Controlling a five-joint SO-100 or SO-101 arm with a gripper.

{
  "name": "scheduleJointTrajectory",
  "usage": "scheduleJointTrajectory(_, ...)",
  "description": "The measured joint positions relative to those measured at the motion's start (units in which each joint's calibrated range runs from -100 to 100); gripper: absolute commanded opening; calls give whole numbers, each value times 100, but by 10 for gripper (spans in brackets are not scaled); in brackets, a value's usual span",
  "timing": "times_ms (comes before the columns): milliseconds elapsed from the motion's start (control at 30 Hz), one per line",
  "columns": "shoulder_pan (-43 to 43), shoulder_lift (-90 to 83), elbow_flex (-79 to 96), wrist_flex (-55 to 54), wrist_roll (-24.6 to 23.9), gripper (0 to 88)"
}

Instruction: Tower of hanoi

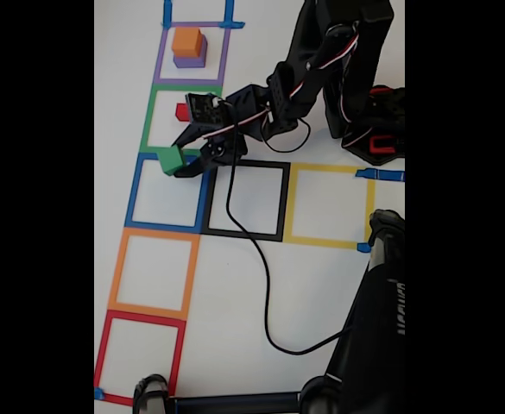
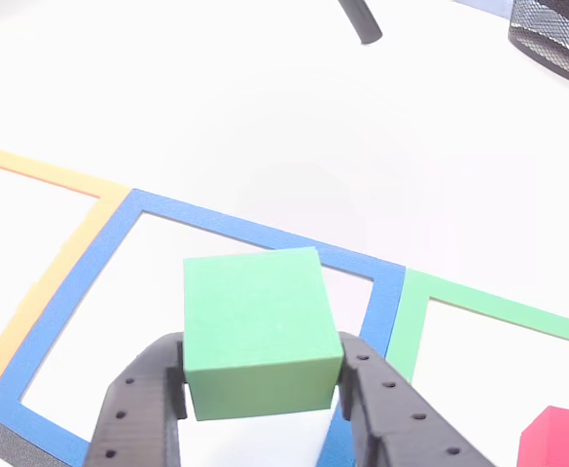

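Gripper [image 2: 262,389] clamps green cube [image 2: 258,329] — seemingly above the blue square [image 2: 257,232].

Looks like a hobbyist or lab-style robotics setup rather than any kind of home room. The white desk [image 1: 321,293] is laid out with taped squares in a row and an L shape: purple [image 1: 160,53], green [image 1: 151,116], blue [image 1: 135,191], orange [image 1: 116,267], red [image 1: 102,354], plus a black one [image 1: 243,235] and a yellow one [image 1: 325,241]. A black cable [image 1: 265,285] trails loose across the surface (nothing tidy about it). A black mesh basket [image 2: 554,39] sits at the far edge, office-supply style.
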Motion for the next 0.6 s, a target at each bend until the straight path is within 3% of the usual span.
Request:
scheduleJointTrajectory(167, -70, 726, -44, -798, 0, 89)
scheduleJointTrajectory(600, -12, 2237, -567, -1620, 0, 87)
